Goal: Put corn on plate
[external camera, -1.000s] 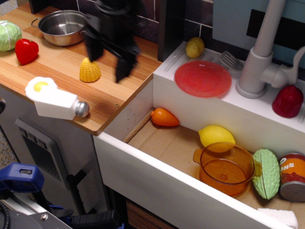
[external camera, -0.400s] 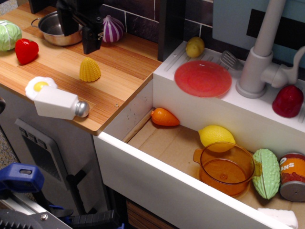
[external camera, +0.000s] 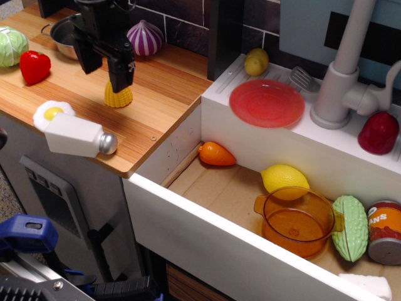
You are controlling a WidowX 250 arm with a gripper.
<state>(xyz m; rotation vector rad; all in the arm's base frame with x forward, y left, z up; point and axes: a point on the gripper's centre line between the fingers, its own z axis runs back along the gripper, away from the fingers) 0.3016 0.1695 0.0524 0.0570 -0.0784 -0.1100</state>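
Observation:
The yellow ribbed toy corn (external camera: pixel 118 98) stands on the wooden counter; only its lower part shows below one finger. My black gripper (external camera: pixel 104 69) is open, just above and slightly left of the corn, one finger (external camera: pixel 121 74) covering the corn's top, the other (external camera: pixel 86 57) further left. The red-pink plate (external camera: pixel 267 103) lies flat and bare on the white sink ledge to the right.
A steel pot (external camera: pixel 62 34), a purple onion (external camera: pixel 145 38), a cabbage (external camera: pixel 10 46) and a red pepper (external camera: pixel 34 66) sit on the counter. A white salt shaker and a toy fried egg lie near the front edge. The sink basin holds a carrot (external camera: pixel 216 154), lemon (external camera: pixel 284 178) and orange bowl (external camera: pixel 299 221).
The gripper has moved left from above the counter's right part and stayed at about the same height. The corn and plate have not moved.

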